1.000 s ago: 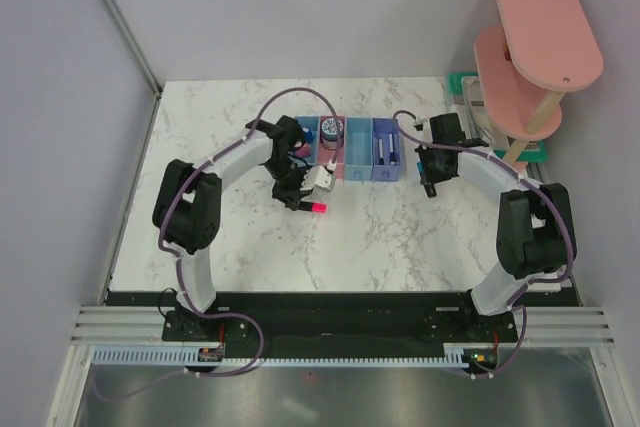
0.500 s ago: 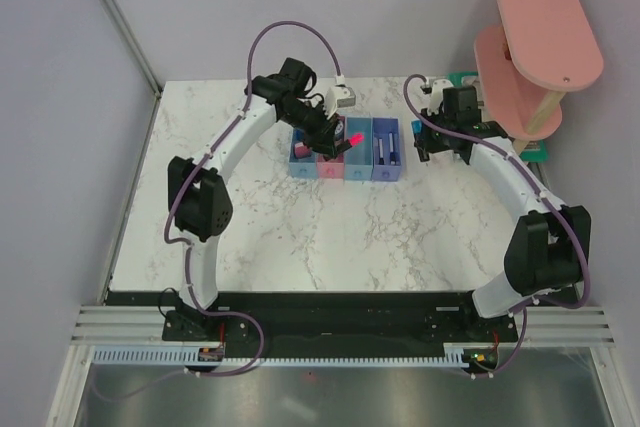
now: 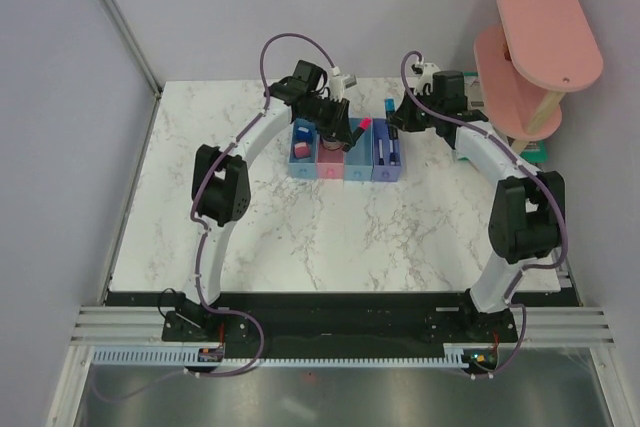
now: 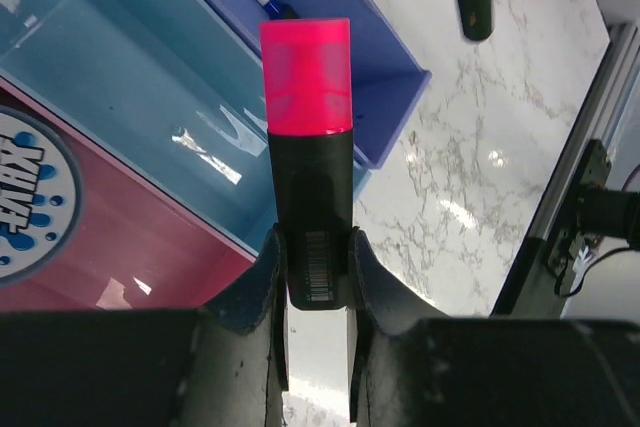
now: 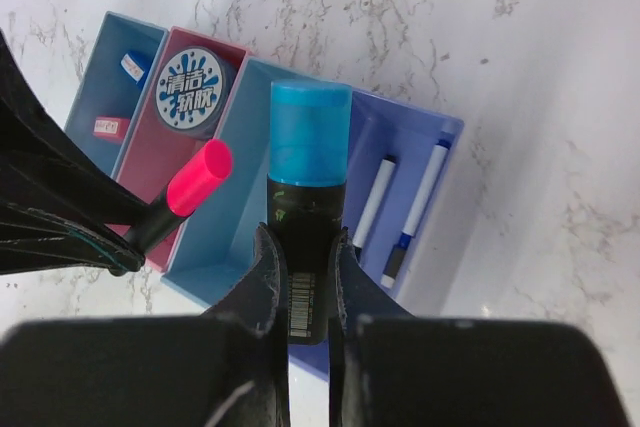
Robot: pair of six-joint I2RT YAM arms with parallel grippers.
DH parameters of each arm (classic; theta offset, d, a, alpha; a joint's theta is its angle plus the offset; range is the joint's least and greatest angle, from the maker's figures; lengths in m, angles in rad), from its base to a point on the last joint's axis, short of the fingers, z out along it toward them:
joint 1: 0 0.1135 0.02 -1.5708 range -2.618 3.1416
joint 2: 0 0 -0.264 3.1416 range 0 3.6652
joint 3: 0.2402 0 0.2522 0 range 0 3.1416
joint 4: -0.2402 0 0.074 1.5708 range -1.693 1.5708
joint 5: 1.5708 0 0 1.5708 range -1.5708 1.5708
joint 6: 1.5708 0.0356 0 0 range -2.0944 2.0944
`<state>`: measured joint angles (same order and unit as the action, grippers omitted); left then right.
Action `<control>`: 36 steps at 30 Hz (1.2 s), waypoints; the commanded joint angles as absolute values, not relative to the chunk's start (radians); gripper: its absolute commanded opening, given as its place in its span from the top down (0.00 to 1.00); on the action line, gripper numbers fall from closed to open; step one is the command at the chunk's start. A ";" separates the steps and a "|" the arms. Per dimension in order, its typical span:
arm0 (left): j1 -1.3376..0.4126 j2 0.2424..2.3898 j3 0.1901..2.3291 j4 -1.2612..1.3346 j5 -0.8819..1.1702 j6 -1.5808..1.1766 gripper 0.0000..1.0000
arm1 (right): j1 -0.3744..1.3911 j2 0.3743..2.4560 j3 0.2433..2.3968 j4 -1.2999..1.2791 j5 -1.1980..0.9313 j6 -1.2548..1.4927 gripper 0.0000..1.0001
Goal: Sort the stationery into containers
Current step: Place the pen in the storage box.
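My left gripper (image 4: 317, 267) is shut on a black highlighter with a pink cap (image 4: 305, 77) and holds it above the light blue tray (image 4: 120, 67) in the row of containers (image 3: 345, 173). My right gripper (image 5: 305, 267) is shut on a black highlighter with a blue cap (image 5: 310, 147), over the boundary between the light blue tray (image 5: 235, 217) and the violet tray (image 5: 440, 137). Two thin pens (image 5: 400, 197) lie in the violet tray. The round blue pot (image 5: 193, 92) sits in the pink tray. Small erasers (image 5: 108, 127) lie in the leftmost blue tray.
A pink two-tier shelf (image 3: 535, 47) stands at the back right, with a green tray (image 3: 463, 80) at its foot. Both arms meet over the tray row, the two highlighter tips close together (image 3: 375, 122). White marble table (image 3: 300, 237) spreads in front of the trays.
The left arm has lifted the pink highlighter from the table in front of the trays up over them. The right arm swung back and left, bringing the blue highlighter over the trays.
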<state>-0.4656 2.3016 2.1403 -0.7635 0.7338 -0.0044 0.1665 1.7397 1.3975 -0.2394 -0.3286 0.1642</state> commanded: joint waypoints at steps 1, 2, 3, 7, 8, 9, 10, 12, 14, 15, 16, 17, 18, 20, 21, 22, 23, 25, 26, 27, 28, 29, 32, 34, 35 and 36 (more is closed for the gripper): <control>-0.462 2.310 2.203 -0.603 0.667 -0.172 0.98 | 0.187 1.831 1.457 -0.121 -0.443 0.239 1.00; -0.462 2.318 2.207 -0.594 0.657 -0.179 0.98 | 0.195 1.844 1.463 -0.112 -0.449 0.250 1.00; -0.463 2.322 2.212 -0.586 0.649 -0.184 0.98 | 0.198 1.858 1.471 -0.103 -0.459 0.258 1.00; -0.463 2.347 2.232 -0.580 0.621 -0.195 0.98 | 0.218 1.917 1.489 -0.068 -0.476 0.279 1.00; -0.463 2.356 2.230 -0.580 0.620 -0.196 0.98 | 0.222 1.922 1.493 -0.064 -0.477 0.279 1.00; -0.463 2.359 2.229 -0.581 0.618 -0.195 0.98 | 0.227 1.928 1.491 -0.061 -0.477 0.279 1.00; -0.463 2.362 2.227 -0.581 0.614 -0.196 0.98 | 0.239 1.936 1.491 -0.057 -0.476 0.279 1.00; -0.463 2.370 2.224 -0.581 0.611 -0.195 0.98 | 0.245 1.942 1.491 -0.054 -0.474 0.278 1.00; -0.463 2.375 2.224 -0.580 0.606 -0.193 0.98 | 0.253 1.947 1.490 -0.049 -0.476 0.278 1.00; -0.463 2.378 2.224 -0.580 0.604 -0.193 0.98 | 0.253 1.947 1.488 -0.046 -0.472 0.278 1.00; -0.463 2.376 2.223 -0.580 0.606 -0.193 0.98 | 0.258 1.947 1.488 -0.046 -0.472 0.279 1.00; -0.463 2.376 2.223 -0.580 0.609 -0.195 0.98 | 0.259 1.948 1.486 -0.046 -0.472 0.278 1.00; -0.463 2.378 2.223 -0.578 0.609 -0.195 0.98 | 0.261 1.950 1.485 -0.045 -0.472 0.278 1.00; -0.463 2.379 2.226 -0.578 0.609 -0.193 0.98 | 0.265 1.951 1.482 -0.046 -0.471 0.275 1.00; -0.463 2.379 2.224 -0.578 0.611 -0.192 0.96 | 0.265 1.948 1.482 -0.046 -0.471 0.272 1.00; -0.463 2.381 2.224 -0.578 0.609 -0.190 0.95 | 0.268 1.950 1.482 -0.046 -0.471 0.265 0.99; -0.463 2.381 2.221 -0.578 0.612 -0.189 0.93 | 0.271 1.950 1.479 -0.046 -0.468 0.264 0.96; -0.463 2.379 2.215 -0.580 0.620 -0.184 0.86 | 0.275 1.950 1.480 -0.046 -0.466 0.256 0.84; -0.463 2.379 2.214 -0.580 0.624 -0.183 0.82 | 0.276 1.951 1.479 -0.049 -0.465 0.255 0.81; -0.463 2.379 2.210 -0.580 0.632 -0.178 0.79 | 0.276 1.951 1.479 -0.051 -0.465 0.255 0.78; -0.463 2.381 2.209 -0.580 0.634 -0.178 0.78 | 0.276 1.953 1.480 -0.051 -0.465 0.255 0.76; -0.463 2.379 2.209 -0.578 0.637 -0.176 0.77 | 0.278 1.953 1.482 -0.054 -0.465 0.252 0.74; -0.463 2.379 2.209 -0.578 0.644 -0.173 0.69 | 0.278 1.953 1.480 -0.055 -0.462 0.249 0.67; -0.463 2.379 2.207 -0.578 0.653 -0.170 0.67 | 0.279 1.950 1.480 -0.061 -0.460 0.247 0.64; -0.463 2.379 2.206 -0.580 0.660 -0.169 0.64 | 0.278 1.948 1.480 -0.063 -0.459 0.245 0.63; -0.463 2.381 2.206 -0.578 0.663 -0.170 0.64 | 0.279 1.948 1.479 -0.064 -0.457 0.245 0.62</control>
<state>-0.4629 2.3634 2.1944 -0.6018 0.6350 -0.1631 0.2707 1.9610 1.4422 -0.1120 -0.4358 0.2569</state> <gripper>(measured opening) 0.356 0.374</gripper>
